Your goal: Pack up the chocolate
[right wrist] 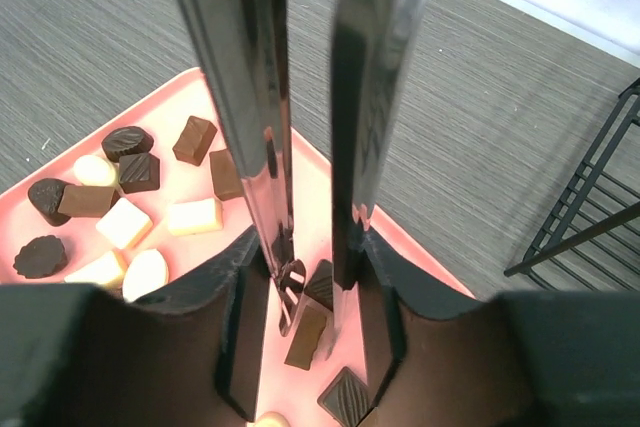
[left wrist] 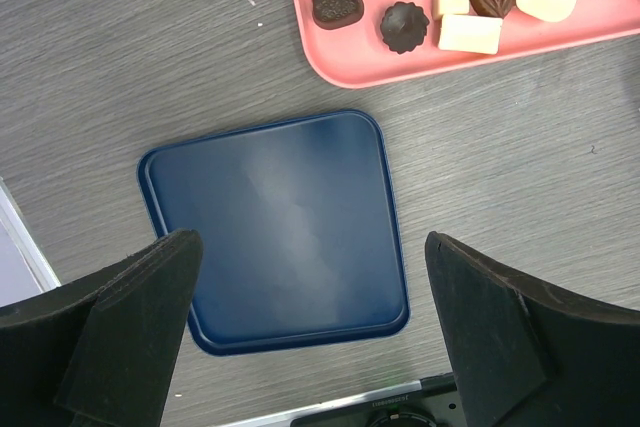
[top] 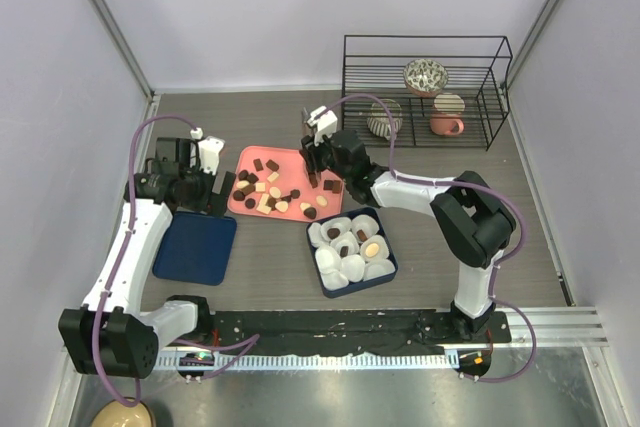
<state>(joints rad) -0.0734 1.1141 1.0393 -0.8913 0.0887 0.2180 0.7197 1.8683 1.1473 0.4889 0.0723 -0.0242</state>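
Observation:
Several chocolate pieces (top: 265, 192), dark, mid-brown and cream, lie on a pink tray (top: 290, 159). My right gripper (top: 318, 162) is over the tray's right part, shut on metal tongs (right wrist: 262, 137). In the right wrist view, the tong tips stand slightly apart, either side of a mid-brown block (right wrist: 306, 337), with a dark piece (right wrist: 322, 282) beside it. I cannot tell whether the tips touch the block. A blue box (top: 385, 272) of white paper cups holds a few chocolates (top: 345, 247). My left gripper (top: 195, 197) is open and empty above a blue lid (left wrist: 275, 232).
A black wire rack (top: 425, 92) with bowls and a pink mug stands at the back right. The blue lid (top: 195, 247) lies left of the box. The left wrist view shows the pink tray's corner (left wrist: 400, 72) with chocolates (left wrist: 405, 25).

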